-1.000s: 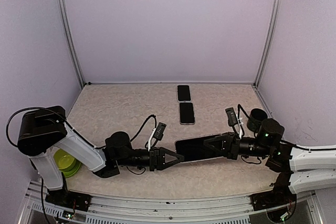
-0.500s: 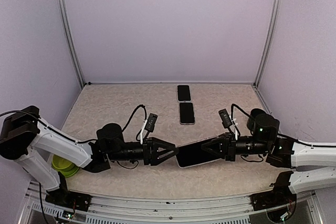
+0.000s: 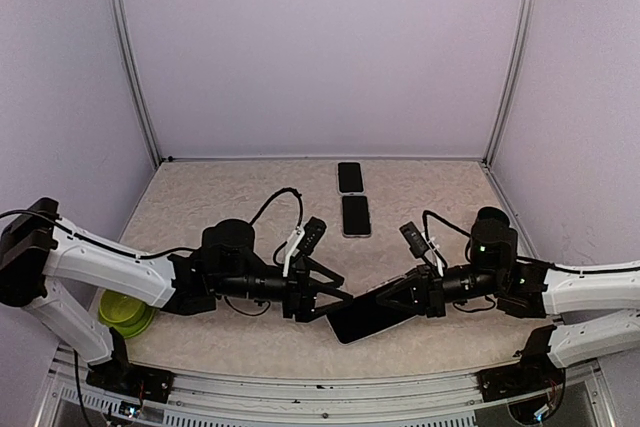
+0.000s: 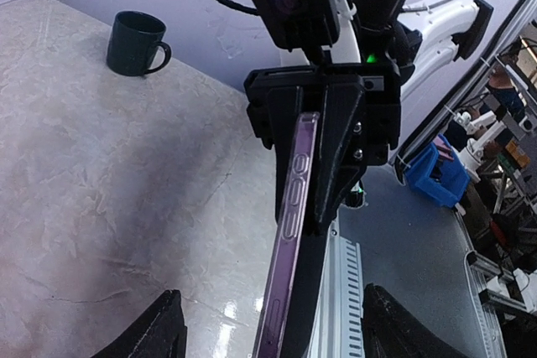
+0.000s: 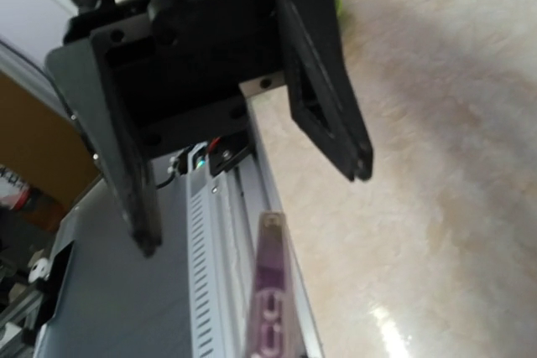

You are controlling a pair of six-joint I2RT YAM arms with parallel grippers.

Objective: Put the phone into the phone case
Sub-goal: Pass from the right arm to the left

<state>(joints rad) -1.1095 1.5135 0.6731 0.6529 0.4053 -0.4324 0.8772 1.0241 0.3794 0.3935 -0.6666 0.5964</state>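
The right hand (image 3: pixel 398 298) clenched the clear phone case (image 3: pixel 360 319) aloft at lower centre, the left hand (image 3: pixel 335 305) spread open beside it, while two phones (image 3: pixel 356 215) lay upper-centre on the worktop (image 3: pixel 200 207), a third already fitted in the case.

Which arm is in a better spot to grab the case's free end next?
Left. The left claw is open, facing the case's free end; the right claw is shut on the other end.
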